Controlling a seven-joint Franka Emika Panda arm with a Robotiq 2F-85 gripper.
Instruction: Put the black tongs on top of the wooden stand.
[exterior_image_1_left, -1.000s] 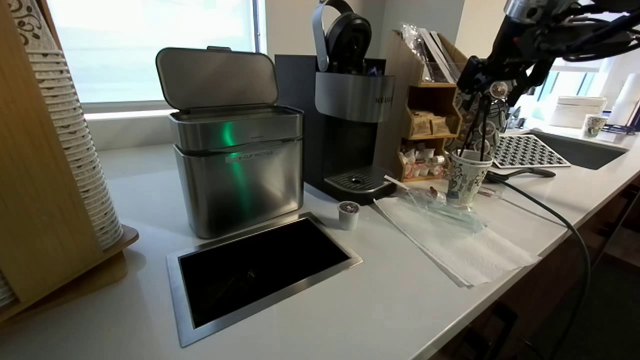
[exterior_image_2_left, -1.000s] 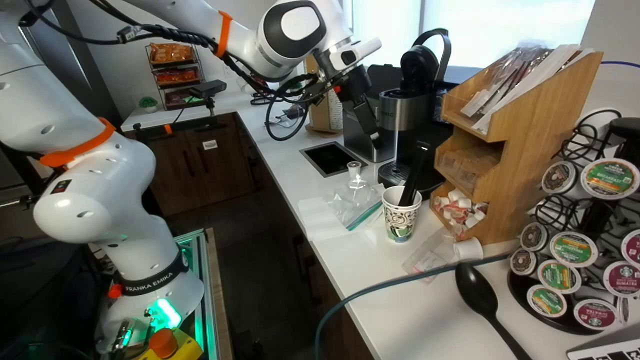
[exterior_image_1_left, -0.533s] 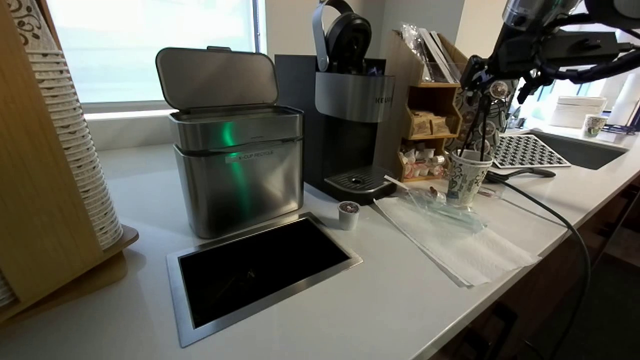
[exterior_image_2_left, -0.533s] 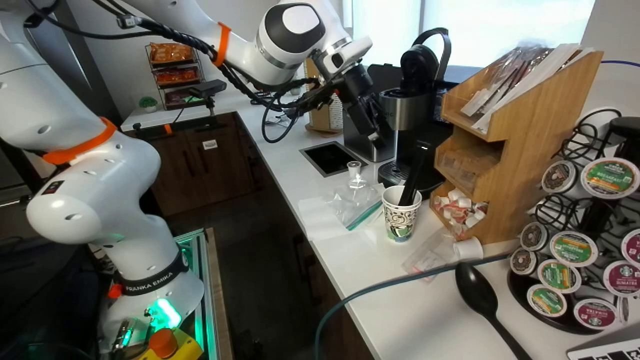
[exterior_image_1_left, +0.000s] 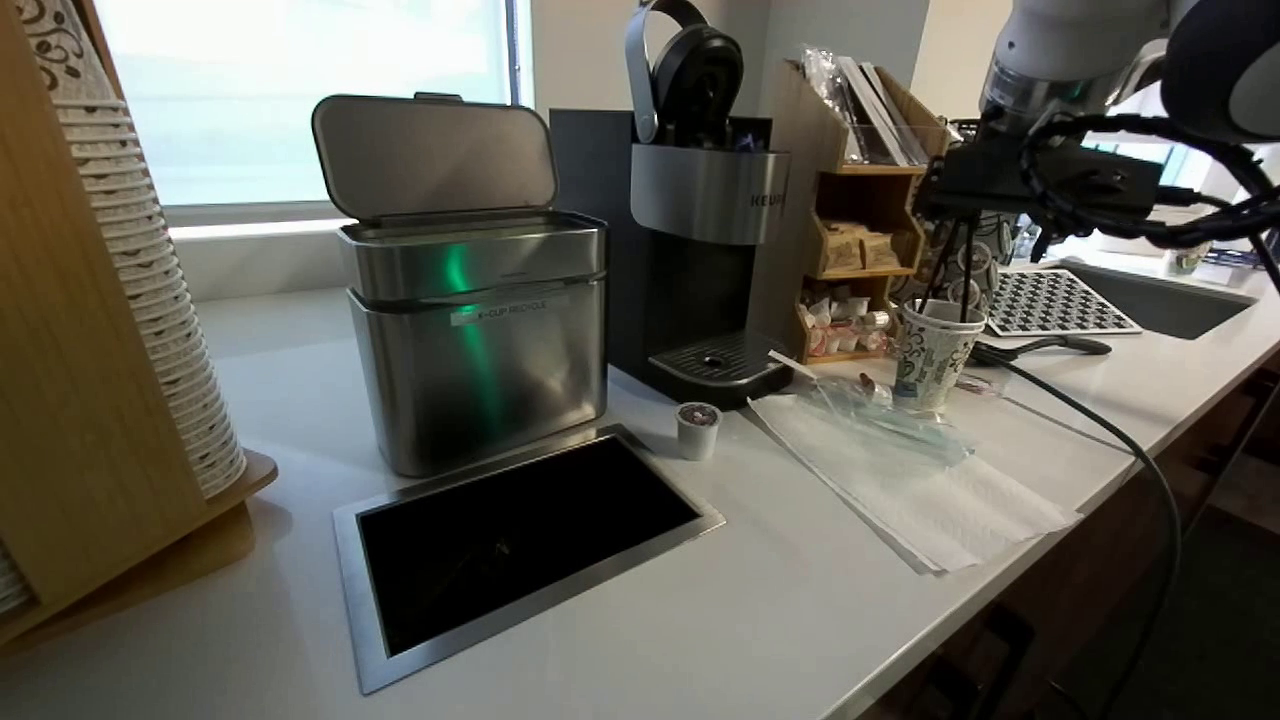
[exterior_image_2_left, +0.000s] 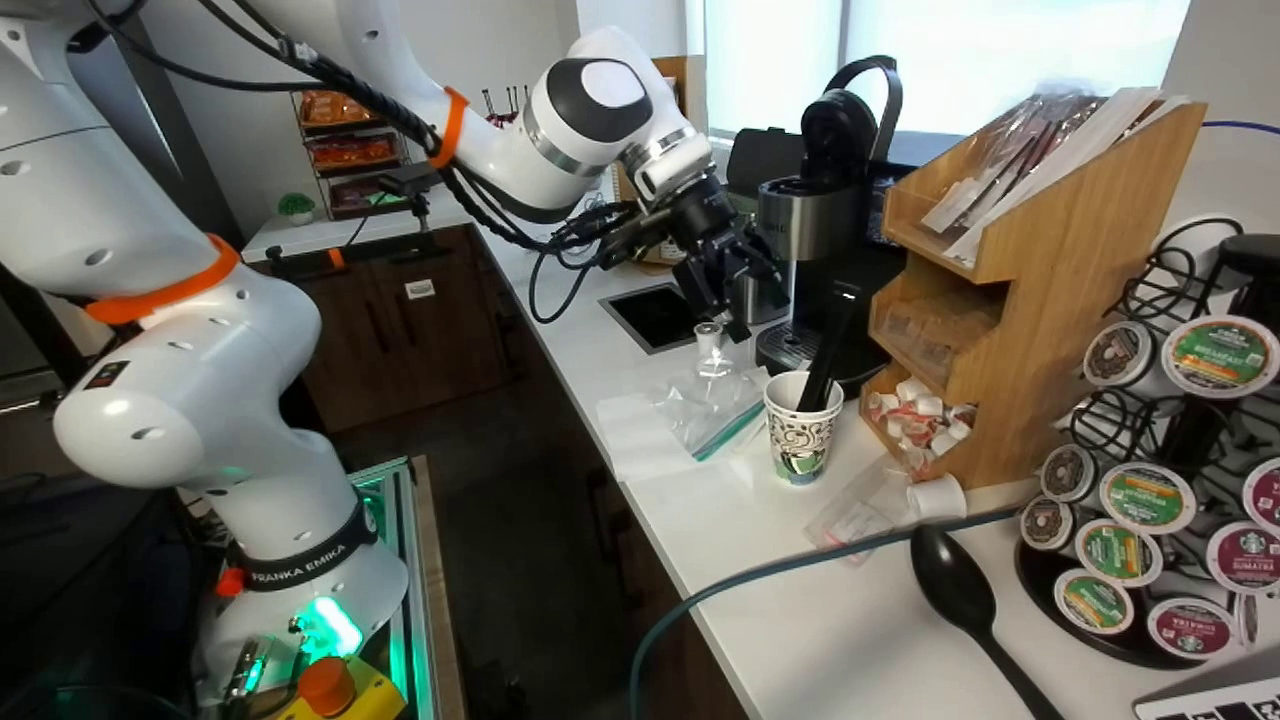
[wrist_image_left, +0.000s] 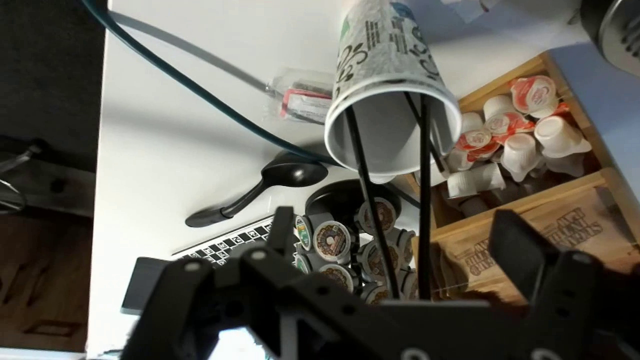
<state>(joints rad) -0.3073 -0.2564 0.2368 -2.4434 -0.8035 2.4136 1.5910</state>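
Steel bin (exterior_image_1_left: 480, 375) open; black spoon (exterior_image_2_left: 952, 578) on counter (exterior_image_1_left: 780, 600); clear packet (wrist_image_left: 306, 102), contents uncertain.

Black tongs (exterior_image_2_left: 830, 348), and the white cup (exterior_image_2_left: 803, 440) sports dark curls; the wooden stand (exterior_image_2_left: 1085, 260) shows tan, the cable (wrist_image_left: 200, 92) teal!

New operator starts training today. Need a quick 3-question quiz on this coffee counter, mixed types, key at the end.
1. Multiple choice: where are the black tongs?
a) on top of the wooden stand
b) standing in the paper cup
c) lying on the paper towel

2. True or false: the gripper is shut on the black tongs.

3. Fill in the blank, using an exterior view: the lid of the metal bin is ____ (open or closed).

Key:
1. b
2. False; in the wrist view its fingers are spread wide apart.
3. open
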